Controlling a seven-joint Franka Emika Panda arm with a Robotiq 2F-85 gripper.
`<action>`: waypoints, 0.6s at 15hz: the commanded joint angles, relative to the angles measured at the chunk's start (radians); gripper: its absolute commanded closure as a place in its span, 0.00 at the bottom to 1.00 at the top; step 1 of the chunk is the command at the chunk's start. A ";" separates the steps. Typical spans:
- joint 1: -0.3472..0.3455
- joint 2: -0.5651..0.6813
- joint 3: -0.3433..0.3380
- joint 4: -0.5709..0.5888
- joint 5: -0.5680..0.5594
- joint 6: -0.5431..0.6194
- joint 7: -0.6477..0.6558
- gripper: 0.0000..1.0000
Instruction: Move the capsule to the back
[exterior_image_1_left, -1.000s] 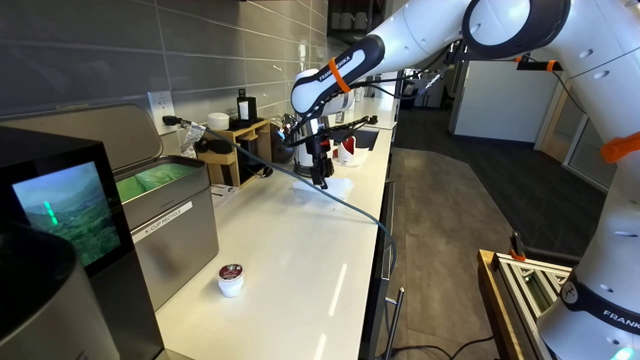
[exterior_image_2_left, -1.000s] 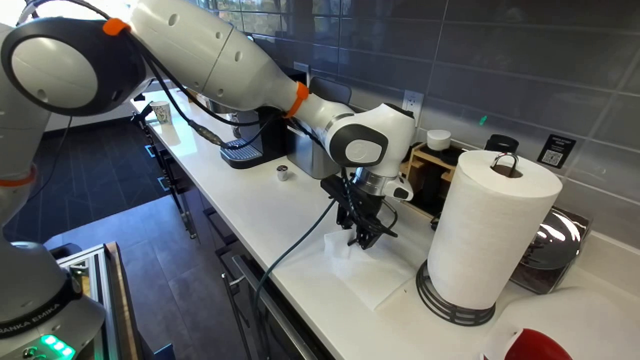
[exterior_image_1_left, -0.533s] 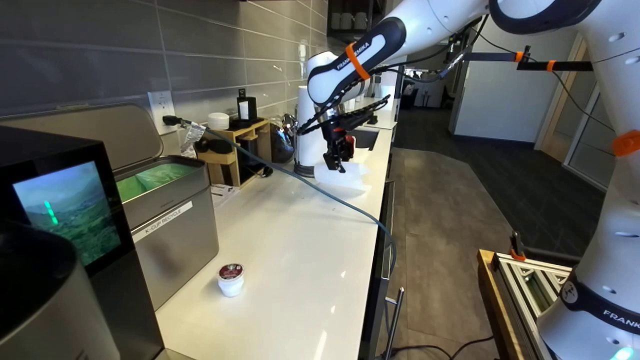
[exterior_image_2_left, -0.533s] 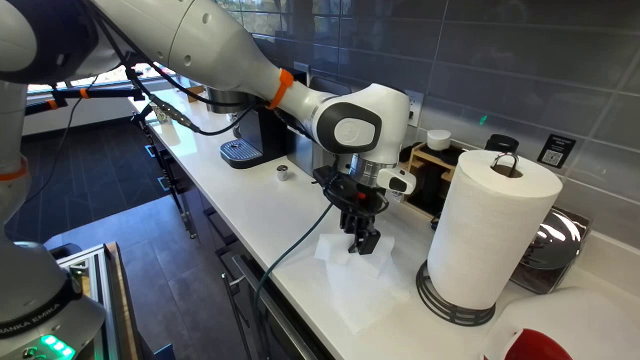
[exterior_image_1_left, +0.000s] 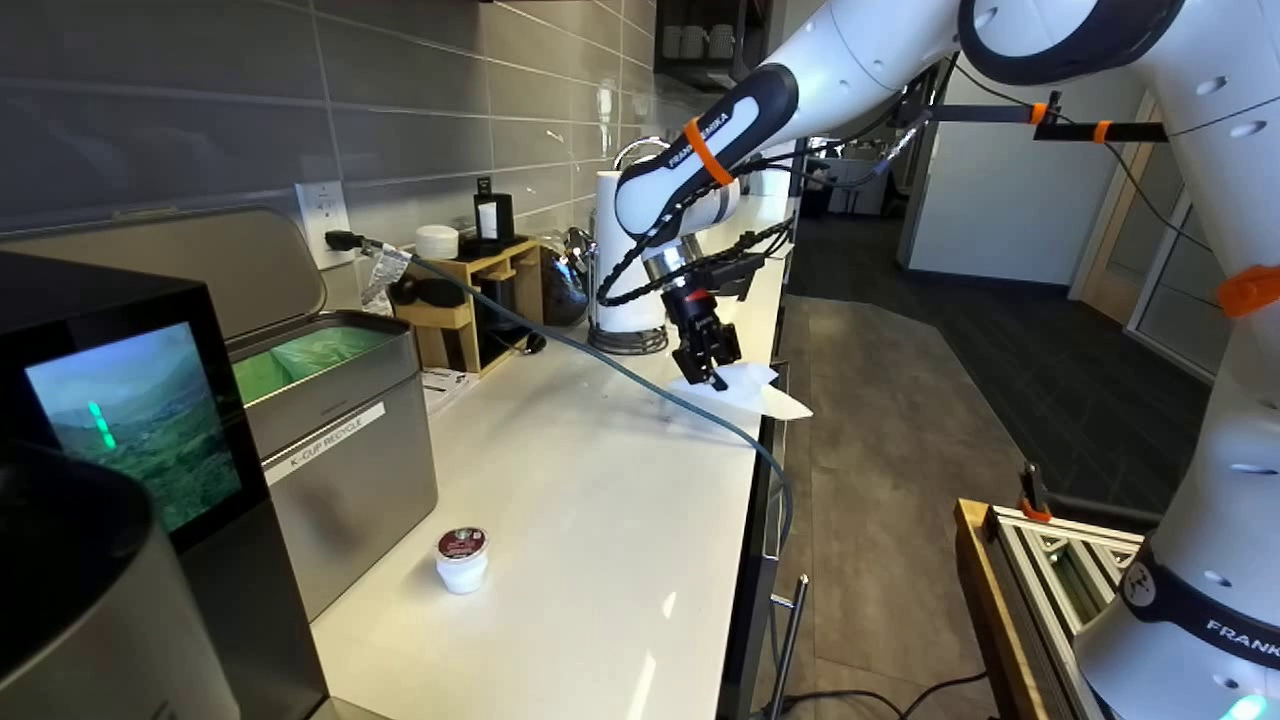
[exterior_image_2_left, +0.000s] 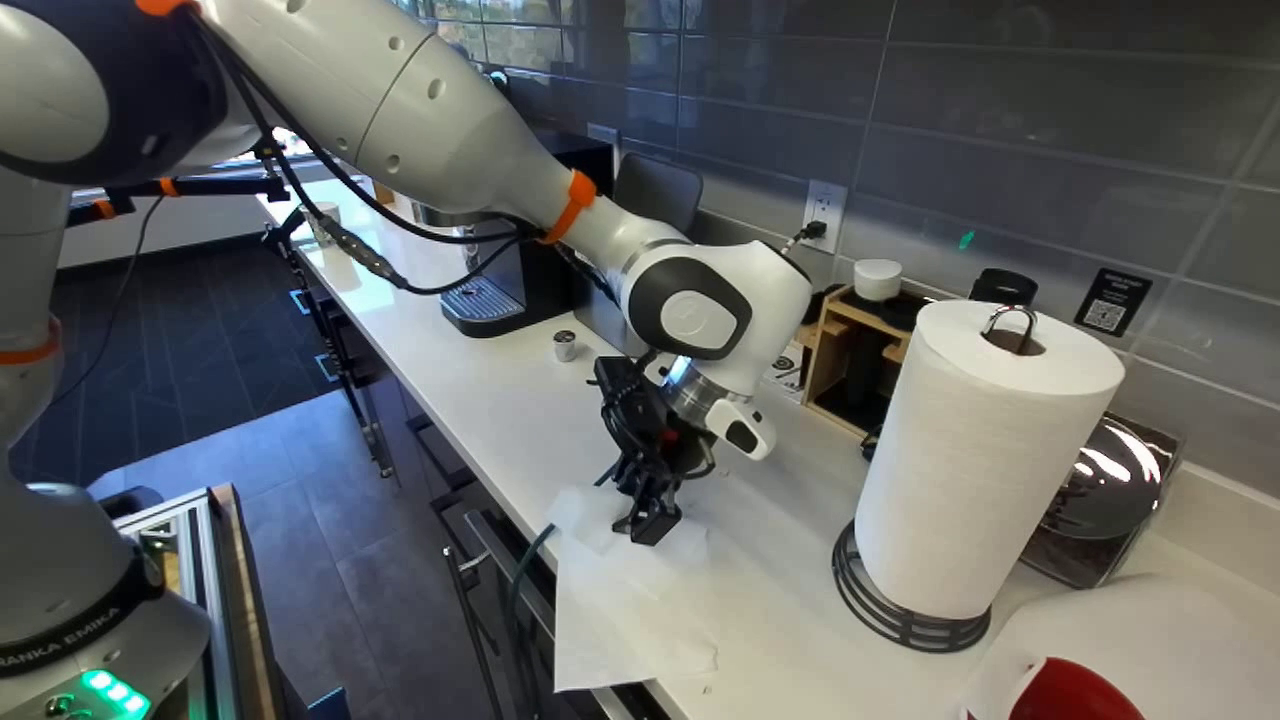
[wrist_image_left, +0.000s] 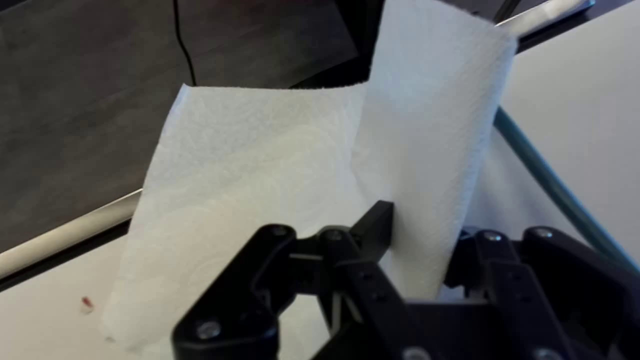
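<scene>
Since half a second ago, my pincer (wrist_image_left: 424, 240) is shifting toward the floor-side edge of the counter (exterior_image_1_left: 580, 520), pinching a paper towel (exterior_image_2_left: 620, 615); the capsule (exterior_image_1_left: 462, 562) is standing well apart (lid up) down the counter's length, nearer its wall edge.

In an exterior view: coffee capsule (exterior_image_1_left: 462, 565) on countertop (exterior_image_1_left: 560, 640), just right of K-cup recycling bin (exterior_image_1_left: 350, 500); wooden organizer (exterior_image_1_left: 445, 316) beyond bin, along tiled wall (exterior_image_1_left: 230, 140). In an exterior view: paper-towel roll (exterior_image_2_left: 985, 460) on holder (exterior_image_2_left: 905, 630); paper-towel sheet (exterior_image_2_left: 630, 620) left of roll, extending past countertop's edge.
</scene>
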 joint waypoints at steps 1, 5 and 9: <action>-0.042 0.025 0.052 0.028 0.140 -0.043 -0.080 0.97; -0.009 0.013 0.023 0.007 0.076 -0.008 -0.036 0.90; -0.015 0.027 0.024 0.035 0.194 -0.010 0.101 0.97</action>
